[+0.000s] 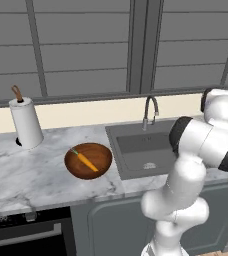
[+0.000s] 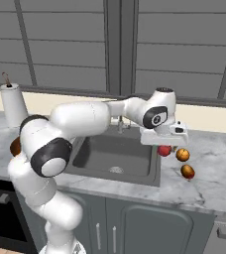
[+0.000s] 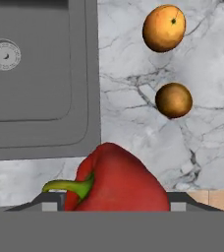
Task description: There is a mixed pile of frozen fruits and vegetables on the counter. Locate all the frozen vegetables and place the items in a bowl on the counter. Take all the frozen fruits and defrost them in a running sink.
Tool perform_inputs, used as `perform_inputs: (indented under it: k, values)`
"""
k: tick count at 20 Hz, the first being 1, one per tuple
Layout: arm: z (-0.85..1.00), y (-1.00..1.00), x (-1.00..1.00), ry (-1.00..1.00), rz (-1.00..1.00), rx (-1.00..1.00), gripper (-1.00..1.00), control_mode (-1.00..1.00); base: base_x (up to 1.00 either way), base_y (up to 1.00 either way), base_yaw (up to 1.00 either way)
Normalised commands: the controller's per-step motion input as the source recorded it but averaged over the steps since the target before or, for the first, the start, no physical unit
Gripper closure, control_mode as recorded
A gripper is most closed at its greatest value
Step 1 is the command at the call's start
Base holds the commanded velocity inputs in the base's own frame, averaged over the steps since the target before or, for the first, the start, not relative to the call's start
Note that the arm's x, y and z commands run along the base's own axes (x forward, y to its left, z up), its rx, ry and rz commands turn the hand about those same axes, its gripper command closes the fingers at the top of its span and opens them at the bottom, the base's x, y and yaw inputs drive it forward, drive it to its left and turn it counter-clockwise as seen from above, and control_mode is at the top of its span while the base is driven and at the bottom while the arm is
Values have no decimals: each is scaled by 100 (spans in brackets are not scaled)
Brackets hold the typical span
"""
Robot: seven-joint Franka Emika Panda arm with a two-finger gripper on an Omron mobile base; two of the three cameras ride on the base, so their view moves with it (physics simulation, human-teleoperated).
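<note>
red pepper (image 3: 116, 179) sits between the gripper (image 2: 163, 147) tips, jaws wide around it, above the counter (image 3: 133, 123) just beside the sink (image 3: 35, 74) edge. a loose hold could drop it before the bowl (image 1: 88, 160).

White robot arm (image 2: 80, 119) reaching over the dark grey sink (image 2: 116, 156), small red piece (image 2: 164, 150) right under its hand, two orange-brown balls (image 2: 183, 155) just beside it on the white marble desk (image 2: 219, 173), paper towel roll (image 2: 12, 105) far left
</note>
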Motion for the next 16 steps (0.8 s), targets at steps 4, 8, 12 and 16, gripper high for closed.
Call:
perform_inputs:
  k: [4, 8, 12, 16]
  values:
    - [19, 93, 4, -10, -8, -10, 100, -100, 0, 0, 0]
    - [17, 93, 22, 3, -6, 0, 100, -100, 0, 0, 0]
    - [14, 97, 24, 4, -1, 1, 100, -100, 0, 0, 0]
    - [2, 91, 9, 3, 0, 3, 100, -100, 0, 0, 0]
